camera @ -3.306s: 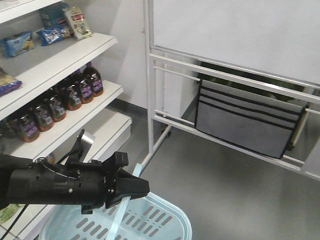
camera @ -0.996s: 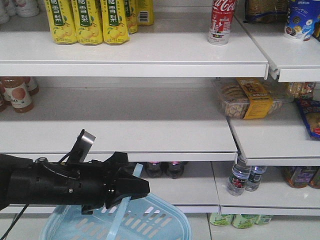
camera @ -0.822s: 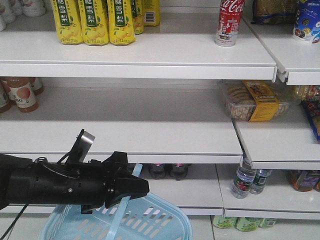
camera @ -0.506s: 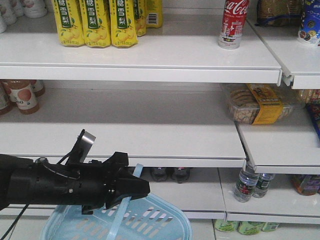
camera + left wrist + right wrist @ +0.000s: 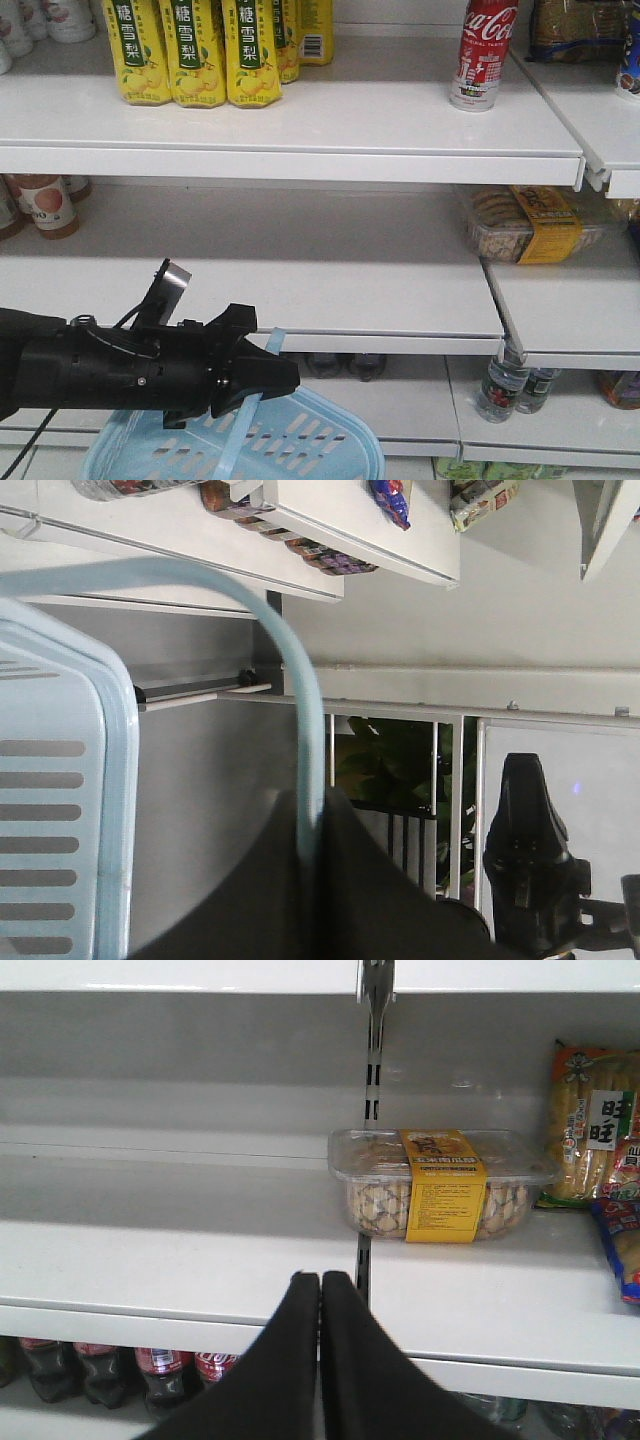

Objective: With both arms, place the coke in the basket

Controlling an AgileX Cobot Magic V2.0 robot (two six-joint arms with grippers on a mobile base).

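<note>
Take the clear biscuit box [image 5: 525, 222] with the yellow band as your mark. The coke [image 5: 484, 55] stands upright on the shelf one level above that box and slightly to its left. It is near the shelf's right end and nothing touches it.

Well below the box and to its left hangs the light blue basket [image 5: 335, 445]. Your left gripper [image 5: 285, 375] is clamped on the hooped handle [image 5: 243, 425]. In the left wrist view the pale hoop runs straight in between the two dark fingers.

In the right wrist view, your right gripper [image 5: 320, 1278] sits below the box and to its left, apart from it. Its fingers are pressed flat together with nothing between them.

Yellow drink cartons [image 5: 190, 50] share the coke's shelf, far to the left of the box and above it. Dark cola bottles [image 5: 160, 1370] with red labels stand on the level under the box, off to its left. A couple of small water bottles [image 5: 500, 385] stand almost directly beneath it.
</note>
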